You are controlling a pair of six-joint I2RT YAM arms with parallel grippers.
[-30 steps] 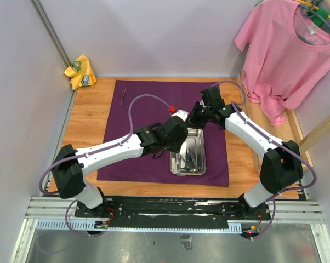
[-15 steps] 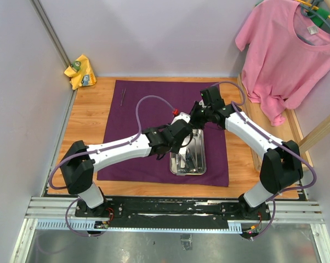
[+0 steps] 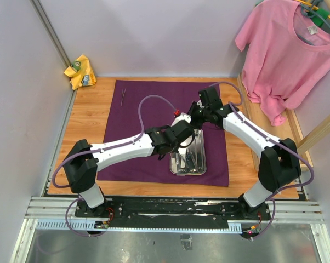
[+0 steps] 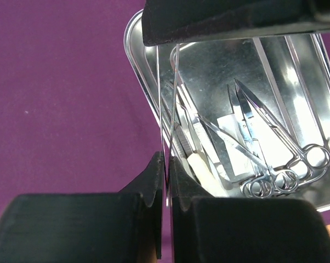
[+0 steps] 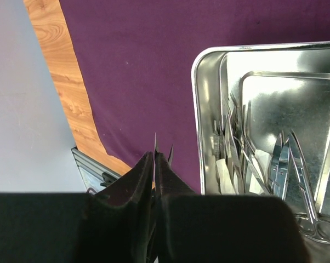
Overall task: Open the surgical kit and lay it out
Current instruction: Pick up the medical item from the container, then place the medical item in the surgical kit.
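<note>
Forceps (image 4: pixel 172 104) in closed left hand (image 4: pixel 166 165)

A robot lab cell: plain walls (image 3: pixel 154 33), aluminium rail (image 3: pixel 50 208), wooden table (image 3: pixel 88 126)

Forceps pinched at the rim of the steel tray (image 4: pixel 220 63)

My left gripper (image 4: pixel 168 167) has its fingers closed on slim forceps (image 4: pixel 173 98), whose two blades run up along the tray's left rim. Inside the tray lie scissors (image 4: pixel 258 109) and white gauze (image 4: pixel 236 159). Left of the tray spreads purple cloth (image 4: pixel 61 98).
</note>
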